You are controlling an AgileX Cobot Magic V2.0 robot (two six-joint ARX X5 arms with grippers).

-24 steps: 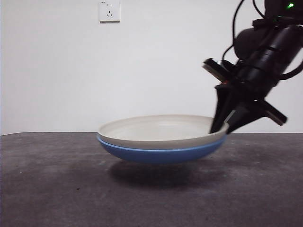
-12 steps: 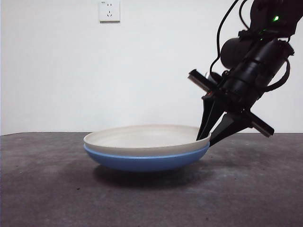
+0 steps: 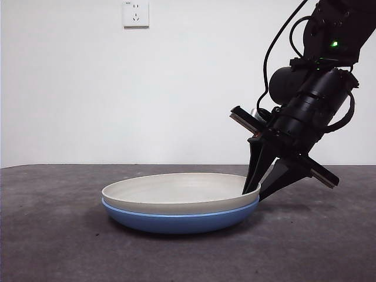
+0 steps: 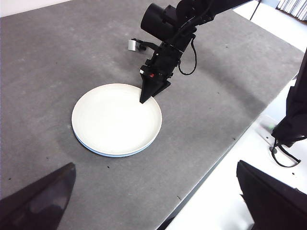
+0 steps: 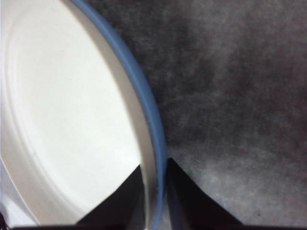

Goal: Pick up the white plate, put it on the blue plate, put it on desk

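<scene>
Item: white plate [image 3: 176, 191], cream, shallow, plain rim, nested inside the blue plate [image 3: 182, 220] so that only a thin blue band shows around its edge; the stacked pair sits flat on the dark mottled tabletop [image 3: 53, 235], roughly mid-surface in the left wrist view. Holder: right claw [image 3: 254, 194], reaching down at a slant from the upper side of the front view, clenched on the rims of both plates at the edge nearest it; the right wrist view shows one jaw lying over the white inner surface and the other outside the blue rim, the two rims pinched between them. Governing relation: the stack extends away from the right claw across the tabletop, with the claw at its rim and the plates' whole span on the far side of the grip, so a release needs the jaws to part and draw back outward along the arm's slant, away from the plate centre. Judgement: the stack appears fully set down, its underside meeting the surface. Left claw [image 4: 153, 201]: well apart from the plates, high above the tabletop edge, jaws spread wide and holding nothing. Other fixtures: wall socket [image 3: 136, 13] on the white wall behind.
</scene>
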